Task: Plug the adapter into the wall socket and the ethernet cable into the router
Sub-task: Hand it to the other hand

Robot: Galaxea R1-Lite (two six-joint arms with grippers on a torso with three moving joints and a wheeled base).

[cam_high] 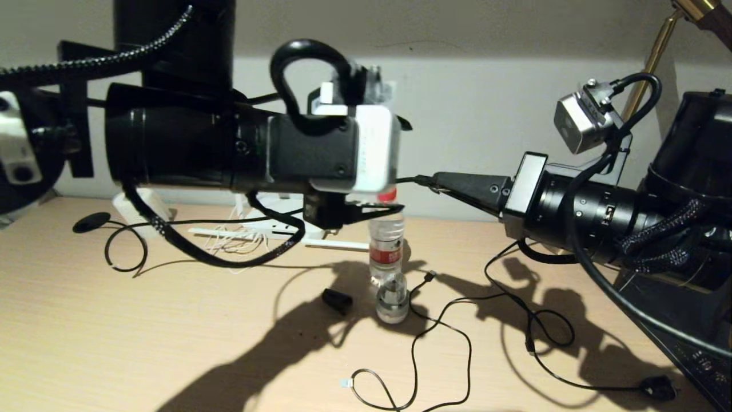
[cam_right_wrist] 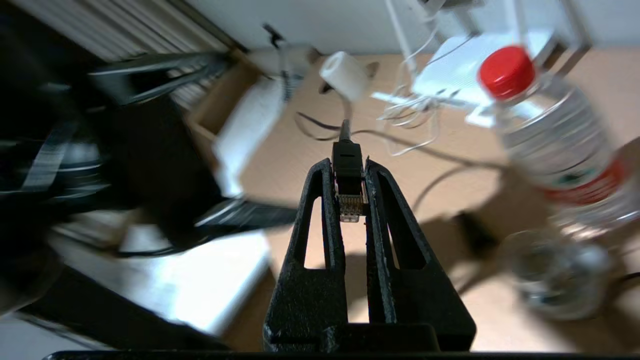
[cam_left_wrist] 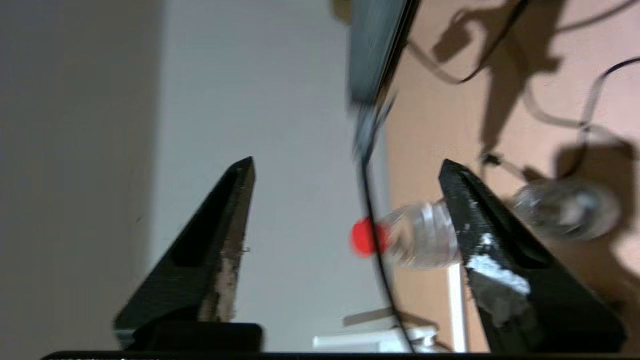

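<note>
Right tool [cam_right_wrist: 350, 185]: I have it clenched on the ethernet cable [cam_right_wrist: 348, 172], pinching the black boot of the plug so the clear clip connector sits between the fingers and the cable runs out ahead. Gripped that way, the plug cannot twist while I carry it.
Right tool, place: raised above the counter [cam_high: 171, 320], at mid-height on the right, reaching toward the middle with the water bottle [cam_high: 386, 252] below and ahead of its tip.
Left tool [cam_left_wrist: 345, 175]: released, fingers spread wide with nothing between them. I hold it near the water bottle's cap, I judge as a spare hand to steady things.
Router [cam_high: 274, 226]: a white box against the wall behind the left arm, mostly hidden; one slim antenna lies flat toward the bottle. I cannot see its ports.
Adapter: I cannot pick it out with certainty; a small white block shows blurred in the right wrist view, too unclear to name.
Wall socket: not visible to me.
Other clutter: a loose black cable [cam_high: 457, 343] loops across the counter's front, and a glass jar [cam_high: 392, 297] stands just before the bottle.
Step in hand: I judge I am carrying the plug toward the router's port edge.
</note>
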